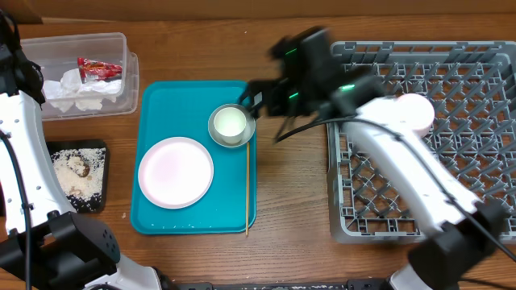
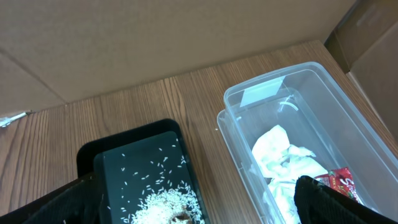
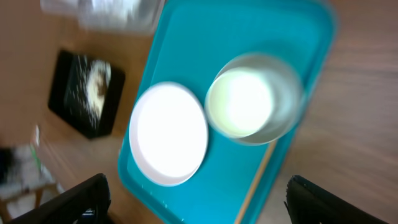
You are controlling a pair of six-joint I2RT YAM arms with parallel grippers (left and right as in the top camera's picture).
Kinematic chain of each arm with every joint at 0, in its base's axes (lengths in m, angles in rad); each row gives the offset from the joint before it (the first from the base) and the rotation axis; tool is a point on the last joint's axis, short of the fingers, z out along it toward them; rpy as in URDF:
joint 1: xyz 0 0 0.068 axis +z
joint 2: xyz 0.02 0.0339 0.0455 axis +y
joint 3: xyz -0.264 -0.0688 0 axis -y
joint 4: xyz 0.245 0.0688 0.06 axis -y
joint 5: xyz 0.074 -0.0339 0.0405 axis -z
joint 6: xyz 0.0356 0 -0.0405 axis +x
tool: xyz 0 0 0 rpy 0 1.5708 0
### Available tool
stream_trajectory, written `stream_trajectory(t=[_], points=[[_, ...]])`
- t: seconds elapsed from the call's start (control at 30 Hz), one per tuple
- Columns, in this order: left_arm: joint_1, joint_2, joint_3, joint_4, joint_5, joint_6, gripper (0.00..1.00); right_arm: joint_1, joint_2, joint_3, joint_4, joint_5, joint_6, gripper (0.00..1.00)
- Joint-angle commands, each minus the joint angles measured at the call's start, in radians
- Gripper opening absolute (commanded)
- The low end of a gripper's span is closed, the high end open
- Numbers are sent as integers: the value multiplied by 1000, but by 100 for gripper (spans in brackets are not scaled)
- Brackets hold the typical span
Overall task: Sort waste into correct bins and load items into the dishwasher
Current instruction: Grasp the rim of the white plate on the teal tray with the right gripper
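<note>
Plate sits in the near-left part of the teal tray, with a chopstick along the tray's right edge. Black tray with rice lies by the table's left edge. Bowl is at the teal tray's far-right corner; the right gripper is above it, jaws spread, gripping nothing. Dish rack is on the table's right side. Tub in the far-left corner holds the napkin and red wrapper. Left gripper hangs over the tub and black tray, released.
</note>
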Motion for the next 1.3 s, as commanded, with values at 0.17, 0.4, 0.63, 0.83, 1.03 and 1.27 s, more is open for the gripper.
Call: stream_trajectory(t=[0.17, 0.4, 0.63, 0.83, 1.03, 1.27], points=[[-7, 5, 0, 2, -17, 16, 100, 266, 157, 3, -49, 230, 271, 83], [-7, 5, 0, 2, -17, 16, 100, 389, 311, 3, -34, 265, 495, 66], [-7, 5, 0, 2, -17, 16, 100, 429, 375, 3, 15, 304, 601, 55], [-7, 5, 0, 2, -17, 16, 100, 445, 410, 2, 49, 339, 681, 52], [-7, 5, 0, 2, -17, 16, 100, 464, 474, 2, 67, 337, 685, 49], [-7, 5, 0, 2, -17, 16, 100, 464, 472, 2, 56, 346, 678, 13]])
